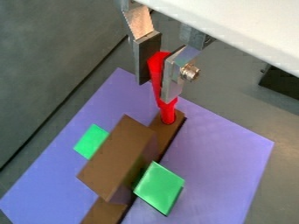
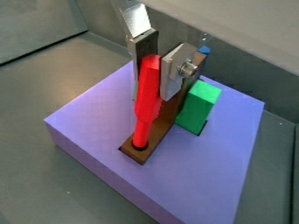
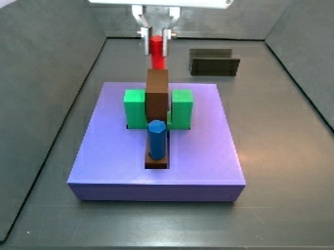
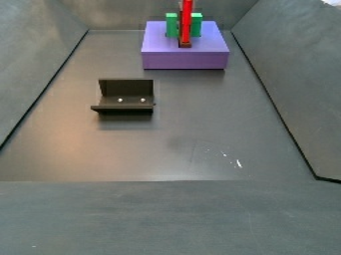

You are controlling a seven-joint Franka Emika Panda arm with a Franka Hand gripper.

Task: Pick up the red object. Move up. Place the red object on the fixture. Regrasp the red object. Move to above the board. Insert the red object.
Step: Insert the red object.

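My gripper [image 1: 160, 74] is shut on the red object [image 1: 166, 107], a long bright red peg held upright between the silver fingers. In a wrist view the gripper [image 2: 158, 74] holds the peg [image 2: 145, 105] with its lower end set on the end of the brown strip [image 2: 158, 131] of the lilac board [image 2: 93, 122], seemingly in a socket there. In a side view the gripper [image 3: 156, 41] and peg [image 3: 158, 49] stand at the board's [image 3: 196, 156] far end. The fixture [image 3: 214, 63] stands empty on the floor, also shown in a side view [image 4: 124, 97].
Two green blocks [image 3: 135, 107] [image 3: 183, 107] flank a tall brown bar [image 3: 158, 88] on the board. A blue cylinder [image 3: 156, 137] stands at the strip's opposite end. Grey walls enclose the dark floor [image 4: 186, 149].
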